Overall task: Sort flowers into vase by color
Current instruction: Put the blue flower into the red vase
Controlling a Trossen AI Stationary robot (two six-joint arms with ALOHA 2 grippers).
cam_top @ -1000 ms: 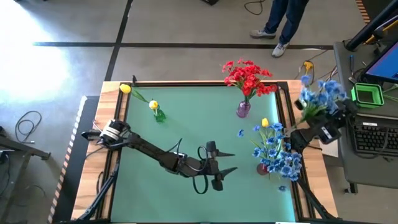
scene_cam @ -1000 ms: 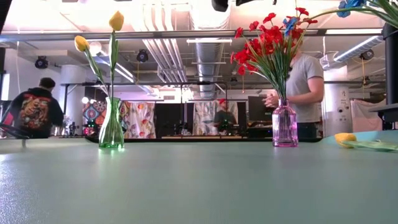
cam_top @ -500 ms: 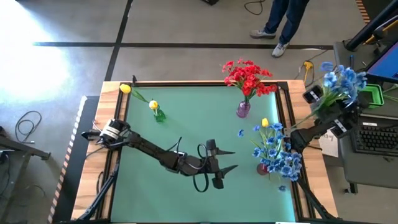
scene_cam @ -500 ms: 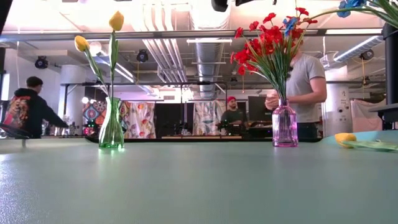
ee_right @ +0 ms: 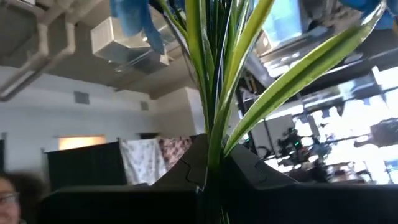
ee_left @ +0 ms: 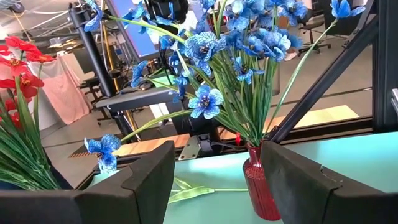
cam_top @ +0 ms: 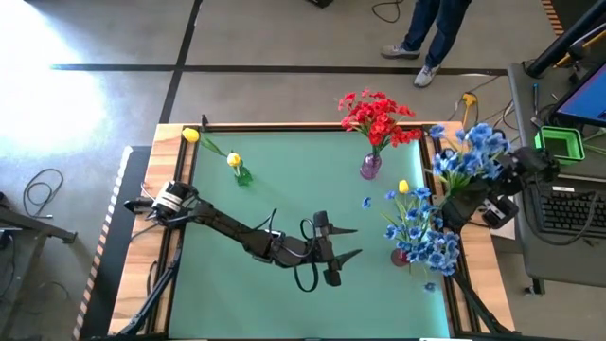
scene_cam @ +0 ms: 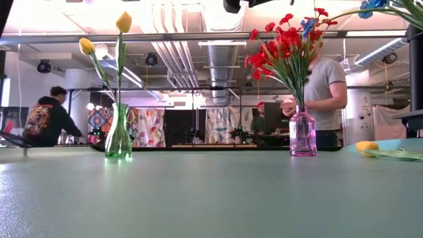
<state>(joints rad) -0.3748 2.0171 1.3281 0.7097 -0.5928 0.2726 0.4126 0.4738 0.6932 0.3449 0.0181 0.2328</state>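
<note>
My right gripper [cam_top: 485,186] is raised over the table's right edge, shut on a bunch of blue flowers [cam_top: 466,153] with long green leaves. Below it, toward the near side, a red vase [ee_left: 258,182] holds more blue flowers [cam_top: 418,235]. One yellow flower [cam_top: 403,188] lies flat on the table beside them. Red flowers [cam_top: 377,116] stand in a purple vase [scene_cam: 303,133] at the far side. Two yellow tulips [scene_cam: 123,22] stand in a green vase [cam_top: 242,175] at far left. My left gripper [cam_top: 337,256] hovers open mid-table, facing the red vase. My right gripper pinches the blue bunch by its green stems [ee_right: 210,148], several stems and leaves together between the two fingers. The bunch is lifted clear of the table. Its stems and leaves fan out beyond the fingertips, and the blooms lean toward the table's left.
A blue blossom [cam_top: 366,202] on a long stem reaches out from the red vase toward the purple vase, and another [cam_top: 429,286] toward the near right corner. The left arm [cam_top: 227,230] lies low across the left half. A desk with a keyboard [cam_top: 568,208] stands right of the table; people are in the room beyond.
My right gripper swung the blue bunch out toward the far right, beyond the table's edge, then brought it back left and tipped it, so the blooms now hang over the table's right edge. The left arm kept still.
</note>
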